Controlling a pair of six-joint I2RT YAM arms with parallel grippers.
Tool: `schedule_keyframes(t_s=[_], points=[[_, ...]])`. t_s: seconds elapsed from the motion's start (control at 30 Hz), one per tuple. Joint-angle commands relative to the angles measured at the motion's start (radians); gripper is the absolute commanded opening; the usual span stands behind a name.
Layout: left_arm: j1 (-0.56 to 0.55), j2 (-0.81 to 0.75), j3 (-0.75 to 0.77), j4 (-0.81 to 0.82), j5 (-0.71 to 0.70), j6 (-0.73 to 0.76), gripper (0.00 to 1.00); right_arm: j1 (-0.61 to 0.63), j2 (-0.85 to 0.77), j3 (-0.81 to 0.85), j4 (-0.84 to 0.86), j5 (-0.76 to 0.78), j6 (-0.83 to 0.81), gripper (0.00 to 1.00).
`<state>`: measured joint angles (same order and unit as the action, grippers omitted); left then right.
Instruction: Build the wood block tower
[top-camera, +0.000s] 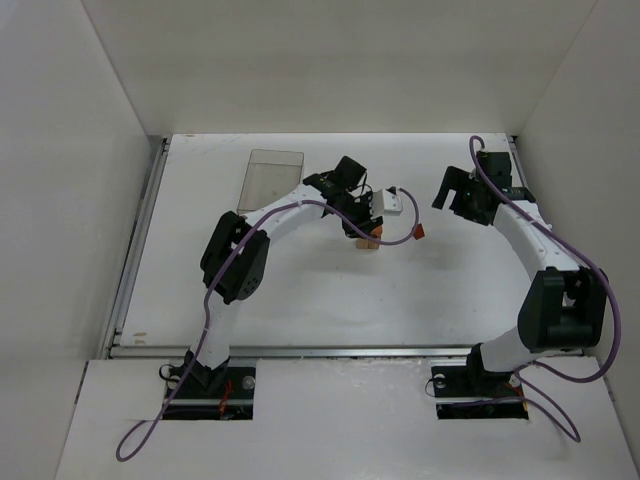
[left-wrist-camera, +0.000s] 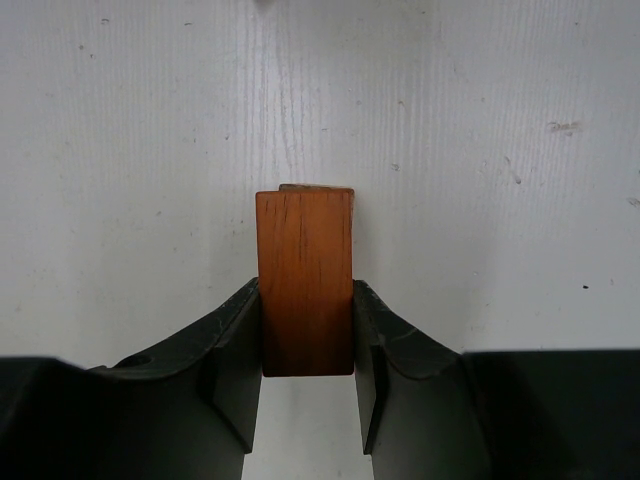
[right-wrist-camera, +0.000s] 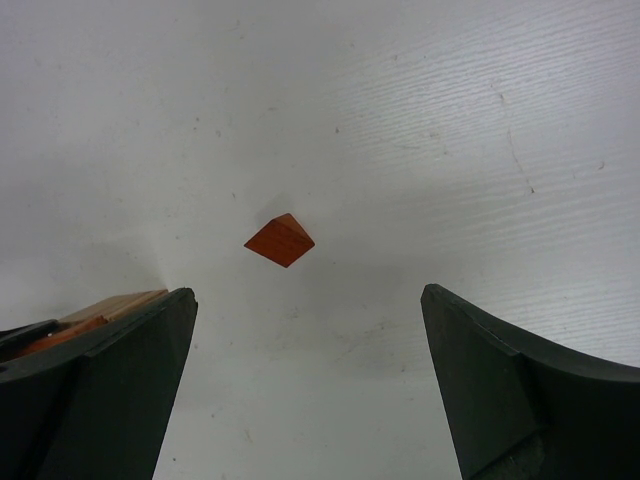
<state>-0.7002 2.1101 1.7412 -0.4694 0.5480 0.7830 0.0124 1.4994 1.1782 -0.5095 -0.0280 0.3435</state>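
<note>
Left gripper (left-wrist-camera: 306, 300) clamps an orange block (left-wrist-camera: 305, 260) at the wood block tower (top-camera: 366, 242), directly beneath its fingertips; a skewed release may topple the stack. Right gripper (right-wrist-camera: 308, 300) is spread wide, holding nothing; a wedge (right-wrist-camera: 279, 241) lies just ahead.

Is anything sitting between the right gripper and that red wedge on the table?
Nothing visible. The right gripper is open, and only white table shows between it and the red wedge.
</note>
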Motion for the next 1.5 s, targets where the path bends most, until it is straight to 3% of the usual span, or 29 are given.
schedule_keyframes(t_s=[0.0,1.47], points=[[-0.004,-0.071,0.011,-0.015,0.032,0.024,0.00,-0.003,0.010,0.008,0.016,-0.009,-0.001,1.00],[-0.004,-0.062,0.020,-0.006,0.029,0.004,0.00,-0.003,0.028,0.017,0.016,-0.009,-0.001,1.00]])
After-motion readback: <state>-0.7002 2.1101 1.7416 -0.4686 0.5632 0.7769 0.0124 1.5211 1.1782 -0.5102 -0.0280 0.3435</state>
